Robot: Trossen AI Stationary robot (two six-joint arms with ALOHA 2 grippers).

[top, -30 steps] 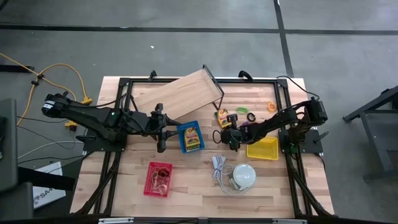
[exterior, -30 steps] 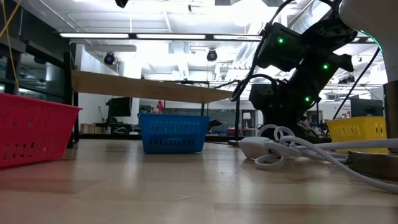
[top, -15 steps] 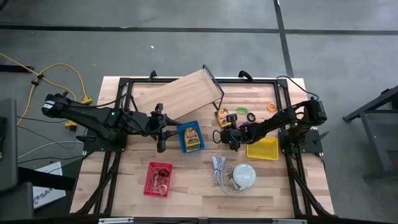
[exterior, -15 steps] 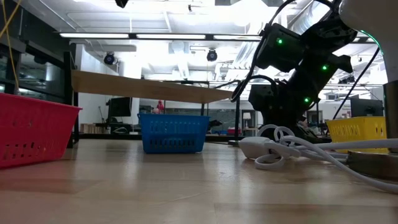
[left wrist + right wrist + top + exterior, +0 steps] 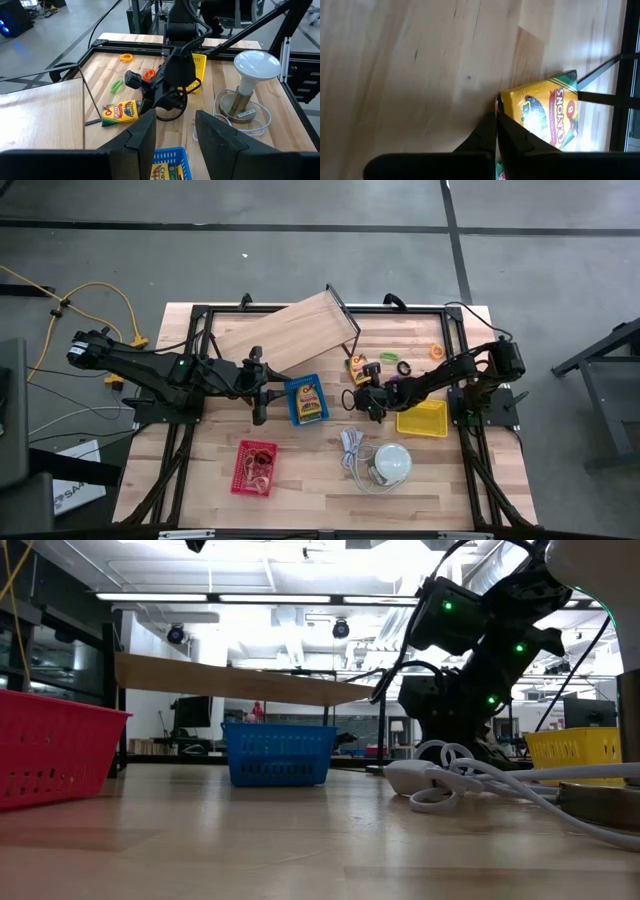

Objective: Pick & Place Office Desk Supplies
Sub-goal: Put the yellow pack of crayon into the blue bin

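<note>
Crayon box (image 5: 545,117) corner touches the closed right jaws' tips.

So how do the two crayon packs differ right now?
One crayon pack lies inside the blue basket; the other pack lies loose on the table. The right tool, shut, is at the loose pack's corner; nothing touches the basket pack. Both are yellow-green.

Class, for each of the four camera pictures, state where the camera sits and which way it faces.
High: overhead, straight down; both arms, blue basket.
Low: table height, level across; one arm, blue basket.
Left wrist: looks forward past its open left claw at the right arm and crayon box.
Right wrist: looks down at the table; shut right claw at the crayon box corner.
Shared: crayon box, both wrists.
</note>
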